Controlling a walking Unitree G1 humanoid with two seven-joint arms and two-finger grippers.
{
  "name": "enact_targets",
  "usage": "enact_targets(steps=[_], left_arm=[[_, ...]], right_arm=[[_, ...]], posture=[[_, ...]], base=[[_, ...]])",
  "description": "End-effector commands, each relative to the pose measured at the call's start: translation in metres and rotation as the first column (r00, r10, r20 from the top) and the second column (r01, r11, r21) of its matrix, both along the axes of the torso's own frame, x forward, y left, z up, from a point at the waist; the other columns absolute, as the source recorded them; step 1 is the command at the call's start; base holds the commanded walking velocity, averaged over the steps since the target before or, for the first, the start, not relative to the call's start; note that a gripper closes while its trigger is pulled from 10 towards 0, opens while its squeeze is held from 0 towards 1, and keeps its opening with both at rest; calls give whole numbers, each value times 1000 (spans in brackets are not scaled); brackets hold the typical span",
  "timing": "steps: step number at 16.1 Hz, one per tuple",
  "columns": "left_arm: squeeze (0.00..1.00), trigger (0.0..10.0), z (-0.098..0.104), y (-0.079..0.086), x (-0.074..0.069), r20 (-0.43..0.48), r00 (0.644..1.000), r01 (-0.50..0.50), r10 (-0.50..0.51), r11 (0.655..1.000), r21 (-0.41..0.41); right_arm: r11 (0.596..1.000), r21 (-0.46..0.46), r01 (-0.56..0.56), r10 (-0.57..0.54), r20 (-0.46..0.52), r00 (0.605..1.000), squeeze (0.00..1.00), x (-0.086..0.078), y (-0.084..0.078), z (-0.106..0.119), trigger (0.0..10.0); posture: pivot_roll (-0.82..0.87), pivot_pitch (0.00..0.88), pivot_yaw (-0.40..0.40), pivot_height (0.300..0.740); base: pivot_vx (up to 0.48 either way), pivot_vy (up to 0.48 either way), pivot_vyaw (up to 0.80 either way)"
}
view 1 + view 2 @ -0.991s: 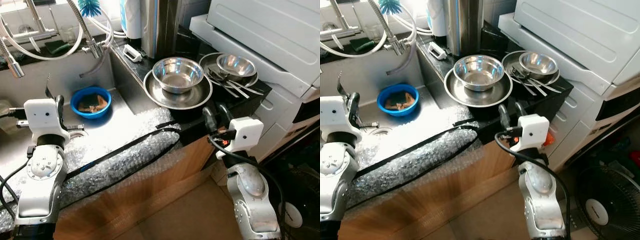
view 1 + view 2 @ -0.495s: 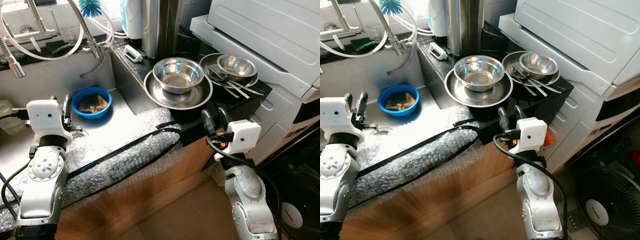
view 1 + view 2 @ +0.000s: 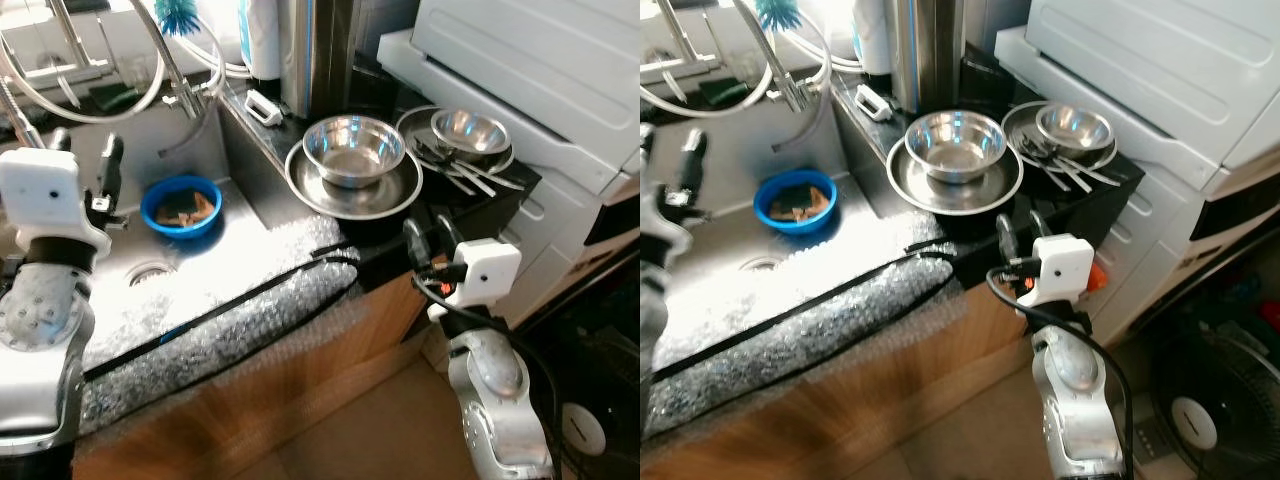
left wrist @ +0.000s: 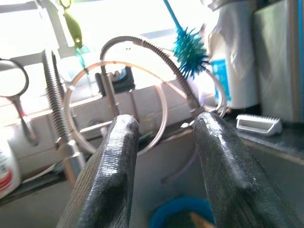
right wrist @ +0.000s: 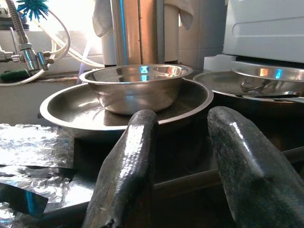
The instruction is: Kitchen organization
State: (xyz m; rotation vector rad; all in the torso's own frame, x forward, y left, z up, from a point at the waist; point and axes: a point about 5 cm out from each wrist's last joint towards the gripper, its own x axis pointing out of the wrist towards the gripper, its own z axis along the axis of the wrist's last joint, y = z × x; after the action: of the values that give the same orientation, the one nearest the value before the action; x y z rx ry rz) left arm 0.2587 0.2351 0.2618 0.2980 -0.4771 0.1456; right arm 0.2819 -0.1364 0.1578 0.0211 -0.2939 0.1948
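Kitchen counter and sink lie before us, with a stainless steel sink basin (image 3: pixel 190 250) on our left and a black countertop (image 3: pixel 380 225) on our right, edged in front by crinkled silver bubble-wrap foil (image 3: pixel 230 320).

Starting at the left, our left gripper (image 3: pixel 78 165) hangs above the sink, its 2 black fingers (image 4: pixel 114 161) parted with nothing between them, pointed toward the coiled spring faucet (image 4: pixel 152 52) and a teal bottle brush (image 4: pixel 189 47). Just beyond it, a round blue plastic bowl (image 3: pixel 181 205) with brownish scraps inside sits on the sink floor.

Moving right, a shiny steel mixing bowl (image 3: pixel 354 150) rests in a wide shallow steel plate (image 3: pixel 355 190) on the countertop. Next to it, a smaller steel bowl (image 3: pixel 470 132) sits on a second steel plate (image 3: pixel 420 125) with several steel utensils (image 3: pixel 465 175) laid across.

Our right gripper (image 3: pixel 430 232) sits low at the counter's front edge, fingers (image 5: pixel 128 166) spread and empty, facing the stacked dishes.

We judge that our left gripper has already let go of a utensil in the sink and is now drawing away. The next move likely calls for drawing the left gripper back to the left, away from the blue bowl, while keeping the right gripper about where it is.
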Motion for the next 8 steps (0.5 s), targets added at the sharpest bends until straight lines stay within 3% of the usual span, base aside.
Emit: enact_targets(steps=[1,3,6,8], left_arm=[[0,10000,5,7,-11,4,1000,-16,16,1000,9],[0,10000,-8,22,-33,-59,995,-83,84,996,22],[0,10000,-26,29,-62,-137,980,-142,143,990,23],[0,10000,-35,29,-67,-162,976,-145,145,989,13]], right_arm=[[1000,-2,13,-13,5,1000,0,-1,-4,1,10000],[1000,-7,20,-20,1,1000,0,-3,-7,-1,10000],[1000,4,27,-27,-4,1000,0,-4,-9,0,10000],[1000,5,24,-24,-5,1000,0,-4,-8,0,10000]], posture=[[82,113,-20,740],[82,116,-16,740],[95,129,-23,740],[101,130,-24,740]], base=[[0,0,0],[0,0,0],[0,0,0],[0,0,0]])
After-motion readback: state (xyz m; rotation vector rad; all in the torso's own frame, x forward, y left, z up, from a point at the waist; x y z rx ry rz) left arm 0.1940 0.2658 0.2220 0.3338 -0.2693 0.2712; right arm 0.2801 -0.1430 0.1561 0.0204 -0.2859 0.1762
